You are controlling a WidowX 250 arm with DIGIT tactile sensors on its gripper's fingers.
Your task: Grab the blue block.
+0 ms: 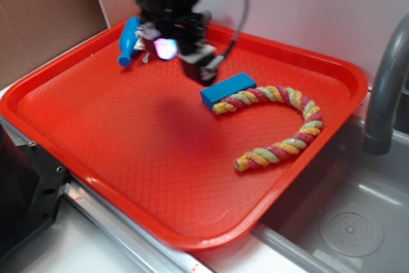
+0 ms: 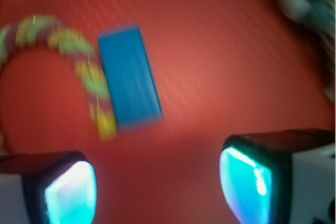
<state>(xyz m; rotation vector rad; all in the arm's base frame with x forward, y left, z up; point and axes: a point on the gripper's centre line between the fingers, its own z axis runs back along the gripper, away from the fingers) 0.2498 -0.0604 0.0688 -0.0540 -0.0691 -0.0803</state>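
The blue block is a small flat bright-blue bar lying on the red tray, right against one end of the twisted multicoloured rope. My gripper hangs above the tray just left of the block, blurred by motion. In the wrist view the block lies ahead and a little left of my gripper, beside the rope. The jaws stand wide apart with only bare tray between the glowing pads. The gripper is open and empty.
A rounded light-blue bottle-shaped toy lies at the tray's back left, behind the arm. A grey faucet and sink basin are to the right. A cardboard wall stands at the left, a black box at front left.
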